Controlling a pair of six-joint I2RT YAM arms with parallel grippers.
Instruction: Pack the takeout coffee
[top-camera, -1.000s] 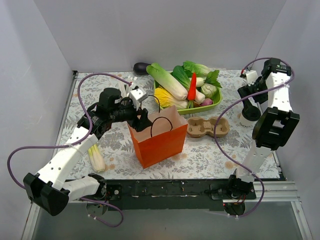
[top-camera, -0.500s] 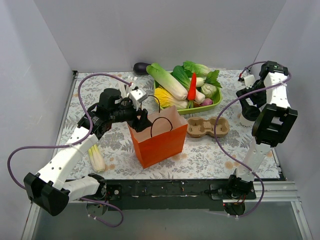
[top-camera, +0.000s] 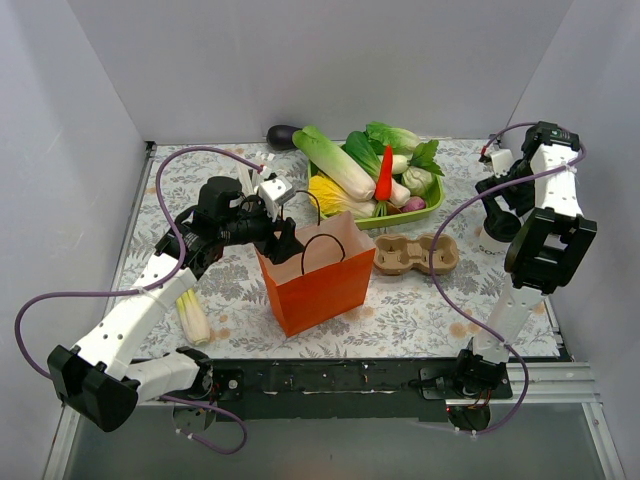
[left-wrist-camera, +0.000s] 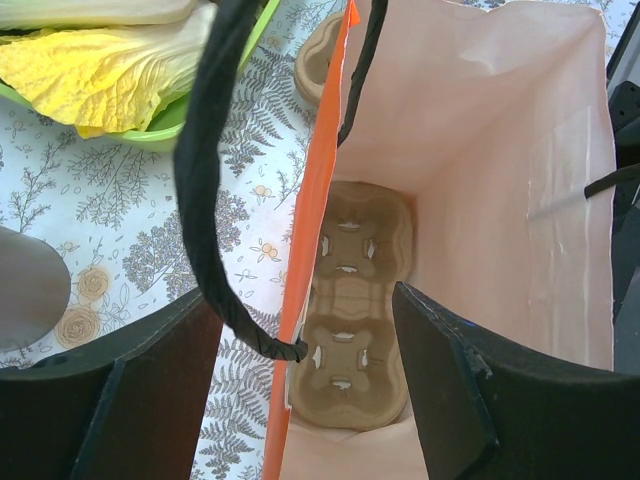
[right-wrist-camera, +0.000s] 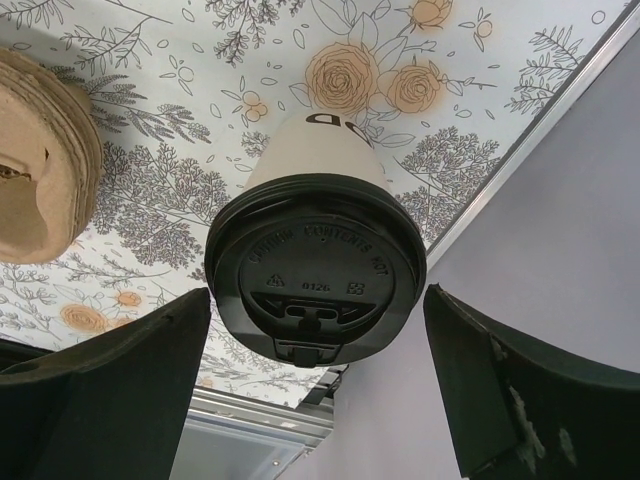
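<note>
small cream-white paper cup with black plastic lid (right-wrist-camera: 315, 265) stands upright on the floral-print table (right-wrist-camera: 200, 60), close to its right edge and apart from the brown pulp tray (top-camera: 415, 253). right gripper (right-wrist-camera: 315, 300) sits directly above the cup, fingers spread wide either side of the lid, holding nothing. left gripper (left-wrist-camera: 305, 295) is spread open, empty, straddling one wall of the orange paper bag (top-camera: 320, 285). a second pulp tray (left-wrist-camera: 345, 330) lies in the bag's bottom.
</note>
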